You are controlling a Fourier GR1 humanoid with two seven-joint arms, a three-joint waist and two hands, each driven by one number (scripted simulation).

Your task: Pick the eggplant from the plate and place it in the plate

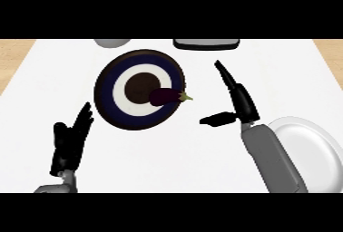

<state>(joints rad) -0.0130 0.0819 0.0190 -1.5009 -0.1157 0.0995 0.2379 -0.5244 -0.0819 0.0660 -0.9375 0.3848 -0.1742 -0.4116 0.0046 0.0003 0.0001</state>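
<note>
A dark purple eggplant (165, 96) with a green stem lies on the right part of a dark plate (110, 100) with blue, white and brown rings, left of the counter's middle. My right hand (239, 98) is open to the right of that plate, fingers stretched away from me and thumb pointing left, a short gap from the eggplant. A plain white plate (313, 145) sits at the right, partly under my right forearm. My left hand (71, 138) rests open at the lower left, fingers up, beside the dark plate's lower left rim.
A grey rounded object (112, 42) and a light grey tray-like object with a black rim (206, 43) sit at the counter's far edge. Wooden floor shows beyond the white counter's left and right edges.
</note>
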